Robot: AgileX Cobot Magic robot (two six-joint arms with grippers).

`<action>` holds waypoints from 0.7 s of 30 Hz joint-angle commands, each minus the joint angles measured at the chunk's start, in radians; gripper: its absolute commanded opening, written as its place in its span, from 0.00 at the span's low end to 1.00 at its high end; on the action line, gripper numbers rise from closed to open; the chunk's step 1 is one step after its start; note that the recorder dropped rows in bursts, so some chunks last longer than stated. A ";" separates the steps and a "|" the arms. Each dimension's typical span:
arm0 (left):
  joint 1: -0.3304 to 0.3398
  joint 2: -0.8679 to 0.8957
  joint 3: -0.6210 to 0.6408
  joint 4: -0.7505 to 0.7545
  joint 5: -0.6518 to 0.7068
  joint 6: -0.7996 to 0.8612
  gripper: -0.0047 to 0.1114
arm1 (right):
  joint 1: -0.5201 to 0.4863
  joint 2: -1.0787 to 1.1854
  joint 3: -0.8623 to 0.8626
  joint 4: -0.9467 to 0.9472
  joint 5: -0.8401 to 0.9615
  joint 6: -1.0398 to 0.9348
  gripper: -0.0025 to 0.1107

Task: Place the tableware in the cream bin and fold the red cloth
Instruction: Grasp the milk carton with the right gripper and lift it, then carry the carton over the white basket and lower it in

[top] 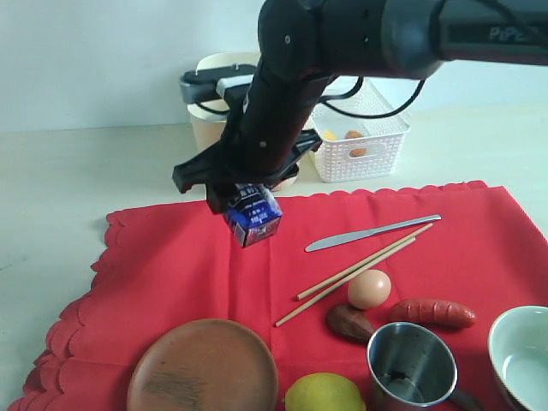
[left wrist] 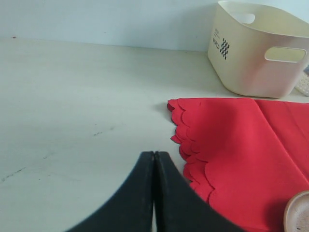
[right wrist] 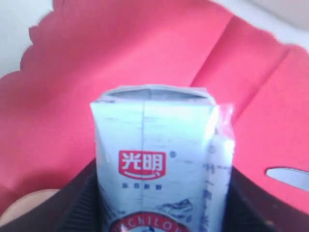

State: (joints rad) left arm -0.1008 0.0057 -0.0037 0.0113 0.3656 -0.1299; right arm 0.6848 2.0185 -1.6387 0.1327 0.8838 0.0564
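Observation:
My right gripper [top: 247, 199] hangs above the red cloth [top: 171, 274], shut on a small blue and white milk carton [top: 253, 216]; the carton [right wrist: 154, 159] fills the space between the black fingers [right wrist: 79, 205]. On the cloth lie the wooden plate [top: 204, 370], steel cup [top: 411, 368], pale bowl [top: 522, 355], knife [top: 372, 232], chopsticks [top: 355, 272] and dark spoon [top: 348, 323]. The cream bin [left wrist: 256, 53] stands beyond the cloth's corner [left wrist: 241, 145], mostly hidden behind the arm in the exterior view. My left gripper [left wrist: 154, 154] is shut and empty over the bare table.
An egg [top: 369, 288], a sausage [top: 432, 312] and a lemon [top: 324, 394] lie among the tableware. A white lattice basket [top: 360, 141] holding toy foods stands at the back, right of the cream bin. Pale table surface [top: 77, 180] stretches left of the cloth.

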 commanded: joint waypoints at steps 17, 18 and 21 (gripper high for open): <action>0.003 -0.006 0.004 0.002 -0.008 -0.002 0.04 | -0.283 -0.167 -0.006 0.043 -0.034 -0.098 0.02; 0.003 -0.006 0.004 0.002 -0.008 -0.002 0.04 | -0.304 -0.167 -0.006 0.051 -0.040 -0.108 0.02; 0.003 -0.006 0.004 0.002 -0.008 -0.002 0.04 | -0.364 -0.169 -0.006 0.071 -0.060 -0.136 0.02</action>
State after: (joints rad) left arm -0.1008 0.0057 -0.0037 0.0113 0.3656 -0.1299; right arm 0.3741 1.8679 -1.6387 0.1794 0.8696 -0.0395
